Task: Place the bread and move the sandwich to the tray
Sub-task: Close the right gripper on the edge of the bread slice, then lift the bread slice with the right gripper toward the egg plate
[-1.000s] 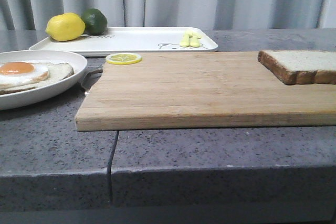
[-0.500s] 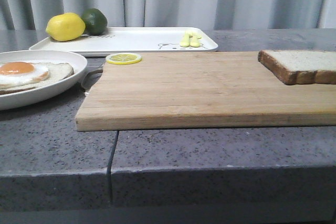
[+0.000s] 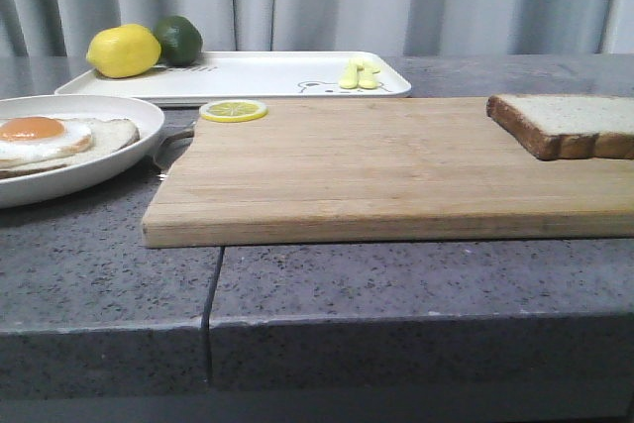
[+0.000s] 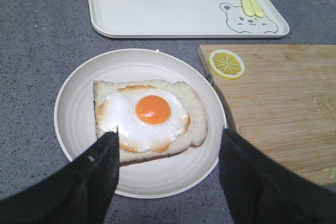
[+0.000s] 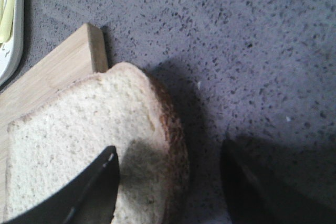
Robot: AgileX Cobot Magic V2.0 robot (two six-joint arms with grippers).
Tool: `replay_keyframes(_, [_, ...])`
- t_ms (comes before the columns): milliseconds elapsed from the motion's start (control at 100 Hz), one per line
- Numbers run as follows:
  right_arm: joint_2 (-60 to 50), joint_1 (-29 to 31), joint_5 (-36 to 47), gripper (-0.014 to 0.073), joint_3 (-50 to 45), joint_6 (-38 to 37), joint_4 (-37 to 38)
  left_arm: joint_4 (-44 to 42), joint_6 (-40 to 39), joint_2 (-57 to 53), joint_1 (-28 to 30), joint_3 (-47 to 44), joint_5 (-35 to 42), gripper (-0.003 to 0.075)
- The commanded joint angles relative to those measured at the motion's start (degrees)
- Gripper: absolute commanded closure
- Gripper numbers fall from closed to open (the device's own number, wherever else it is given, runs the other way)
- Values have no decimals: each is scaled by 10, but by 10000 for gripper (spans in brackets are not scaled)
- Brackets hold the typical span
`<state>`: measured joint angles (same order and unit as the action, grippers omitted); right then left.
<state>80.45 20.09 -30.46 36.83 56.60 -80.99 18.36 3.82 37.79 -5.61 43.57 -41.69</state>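
Observation:
The bread point(image 3: 570, 121) lies on the right end of the wooden cutting board point(image 3: 376, 170). In the right wrist view my open right gripper point(image 5: 169, 150) is just above the bread point(image 5: 79, 129). One finger is over the slice and the other is over the counter beyond its crust. The sandwich is a fried egg point(image 4: 152, 109) on one slice with nothing on top, in the round white plate point(image 4: 79, 93) at the left point(image 3: 99, 170). My open left gripper point(image 4: 169, 135) hovers over the plate's near side. The white tray point(image 3: 258, 74) stands behind. Neither gripper shows in the front view.
On the tray are a lemon point(image 3: 123, 51), a lime point(image 3: 178, 40) and yellow cutlery point(image 3: 359, 73). A lemon slice point(image 3: 233, 110) lies on the board's far left corner. The grey stone counter has a seam and a front edge close by.

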Motion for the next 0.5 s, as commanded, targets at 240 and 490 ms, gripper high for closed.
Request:
replay_keyframes(240, [-5, 5, -41, 156, 13, 26, -50, 14, -3, 3, 1, 21, 34, 335])
replay_keyframes(490, [-5, 5, -59, 156, 13, 26, -53, 14, -3, 3, 1, 21, 34, 335])
